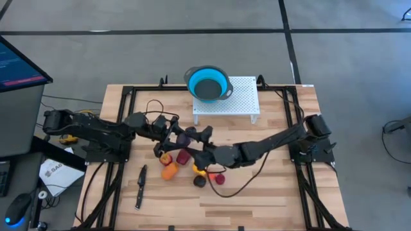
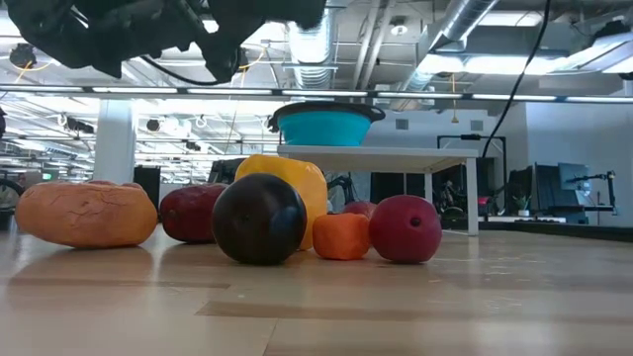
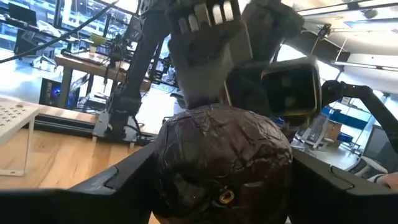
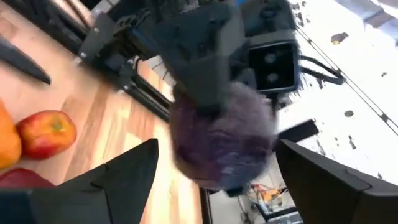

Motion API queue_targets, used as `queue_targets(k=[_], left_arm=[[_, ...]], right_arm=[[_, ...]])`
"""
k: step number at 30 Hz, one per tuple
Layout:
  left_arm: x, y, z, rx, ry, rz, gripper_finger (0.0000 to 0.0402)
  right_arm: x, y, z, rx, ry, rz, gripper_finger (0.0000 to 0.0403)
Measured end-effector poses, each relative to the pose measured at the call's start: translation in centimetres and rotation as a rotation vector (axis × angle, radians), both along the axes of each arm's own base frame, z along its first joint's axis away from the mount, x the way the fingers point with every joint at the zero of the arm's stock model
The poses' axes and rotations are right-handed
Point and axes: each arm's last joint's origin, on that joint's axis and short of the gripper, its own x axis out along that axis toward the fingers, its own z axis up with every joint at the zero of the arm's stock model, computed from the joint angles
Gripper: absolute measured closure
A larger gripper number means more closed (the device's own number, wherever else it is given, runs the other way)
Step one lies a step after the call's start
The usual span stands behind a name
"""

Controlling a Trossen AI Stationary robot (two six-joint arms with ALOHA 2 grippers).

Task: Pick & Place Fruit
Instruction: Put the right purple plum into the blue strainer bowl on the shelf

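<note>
blue bowl (image 1: 208, 83): upright on white perforated stand (image 1: 239, 101), at its left end | stand: far side of wooden counter (image 1: 270, 186) | black knife (image 1: 140, 186): flat on counter, near left edge | monitor (image 1: 19, 64): beyond counter's left corner

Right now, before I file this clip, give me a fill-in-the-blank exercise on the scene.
The bowl on the white stand is ___. The ___ lies on the table, apart from the fruit. The left gripper grips a purple fruit; the right gripper has its jaws ___ around it.
Missing: blue; knife; open.
</note>
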Motion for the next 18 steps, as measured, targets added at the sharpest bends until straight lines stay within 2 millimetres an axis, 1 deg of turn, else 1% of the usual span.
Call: queue_targets(k=[2,5,8,14,18], left_arm=[[0.0,0.0,0.0,0.0,-0.003,0.0,0.0131],[0.0,0.0,0.0,-0.006,-0.001,-0.001,0.0131],[0.0,0.0,0.1,-0.026,-0.002,-0.004,0.0131],[0.0,0.0,0.2,-0.023,-0.015,-0.004,0.0131],[-0.1,0.0,0.2,-0.024,-0.017,-0.005,0.013]], right_arm=[[0.7,-0.4,-0.2,-0.002,-0.012,0.012,0.0076],[0.8,-0.5,-0.4,-0.067,0.016,0.019,0.0073],[1.4,-0.6,-0.9,-0.098,0.0,-0.006,0.0079],[1.7,-0.6,-1.1,-0.141,-0.024,-0.004,0.0109],[1.8,-0.6,-1.1,-0.124,-0.032,0.0,0.0134]])
